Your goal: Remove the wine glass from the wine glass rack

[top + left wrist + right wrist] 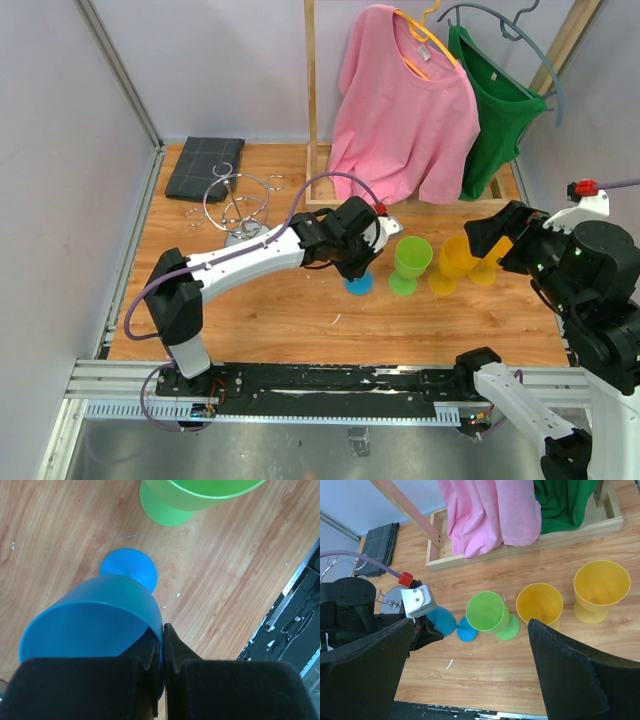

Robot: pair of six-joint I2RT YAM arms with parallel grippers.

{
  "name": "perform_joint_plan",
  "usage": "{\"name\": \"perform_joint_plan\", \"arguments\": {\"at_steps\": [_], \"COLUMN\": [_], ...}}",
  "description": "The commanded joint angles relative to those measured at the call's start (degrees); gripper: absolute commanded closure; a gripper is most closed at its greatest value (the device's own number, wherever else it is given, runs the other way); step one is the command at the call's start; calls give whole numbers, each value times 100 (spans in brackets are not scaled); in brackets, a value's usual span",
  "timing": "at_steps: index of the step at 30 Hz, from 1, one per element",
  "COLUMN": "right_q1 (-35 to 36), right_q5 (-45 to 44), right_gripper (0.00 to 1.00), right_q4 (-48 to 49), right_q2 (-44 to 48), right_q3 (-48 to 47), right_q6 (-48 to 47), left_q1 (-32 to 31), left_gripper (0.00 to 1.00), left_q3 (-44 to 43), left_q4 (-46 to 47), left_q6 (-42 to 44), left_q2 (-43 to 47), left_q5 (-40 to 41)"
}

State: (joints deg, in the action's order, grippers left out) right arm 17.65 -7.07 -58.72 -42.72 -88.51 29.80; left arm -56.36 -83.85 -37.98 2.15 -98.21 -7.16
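Wood-grain table (280, 320) fills the work area, with pale walls on three sides. A wooden clothes rack (311, 100) stands at the upper centre of the overhead view, carrying a pink shirt (405, 110) and a green shirt (495, 100). A folded dark cloth (205, 166) lies at the upper left.

The wine glass rack (237, 205), chrome with looping wire arms, stands left of centre, below the cloth. The wine glass (95, 620), blue plastic, is off the rack and well apart from it, at the centre of the overhead view. It is tilted: the bowl leans toward the rack side and the round foot sits lower right, close to the table. Contact between foot and table cannot be confirmed.

The left end effector (163, 635) is clenched on the glass bowl wall at the rim, one finger inside and one outside.

A green glass (410, 262) stands upright just right of the blue foot. Two yellow glasses (455, 262) (490, 266) follow in a row further right.

The right end effector (470, 622) hangs above the right part of the table, its fingers (575, 680) spread wide and grasping nothing.
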Motion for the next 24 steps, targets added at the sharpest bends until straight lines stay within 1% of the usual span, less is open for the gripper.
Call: {"name": "perform_joint_plan", "arguments": {"at_steps": [1, 12, 13, 15, 17, 18, 21, 24], "right_q1": [-101, -100, -100, -101, -102, -101, -101, -98], "right_q5": [-163, -185, -181, -182, -181, -181, -172, -151], "right_gripper": [1, 2, 2, 2, 1, 2, 2, 1], "right_q4": [-158, -175, -168, -169, -167, -162, -130, -110], "right_q2": [61, 84, 80, 64, 54, 46, 35, 27], "right_q3": [-146, -105, -101, -118, -123, -118, -113, -112], "right_q6": [-16, -34, -43, -52, -70, -71, -71, -64], "left_q1": [-95, -215, -217, -224, -224, -221, -224, -224], "left_gripper": [100, 100, 97, 77, 52, 42, 25, 17], "left_q3": [-166, -234, -236, -237, -241, -249, -286, -371], "left_q4": [274, 287, 289, 288, 289, 287, 276, 223], "left_q6": [-151, -232, -218, -215, -215, -211, -191, -191], "left_q2": [-146, -373, -369, -349, -309, -278, -230, -172], "left_q5": [-54, -224, -244, -279, -290, -298, -270, -246]}}
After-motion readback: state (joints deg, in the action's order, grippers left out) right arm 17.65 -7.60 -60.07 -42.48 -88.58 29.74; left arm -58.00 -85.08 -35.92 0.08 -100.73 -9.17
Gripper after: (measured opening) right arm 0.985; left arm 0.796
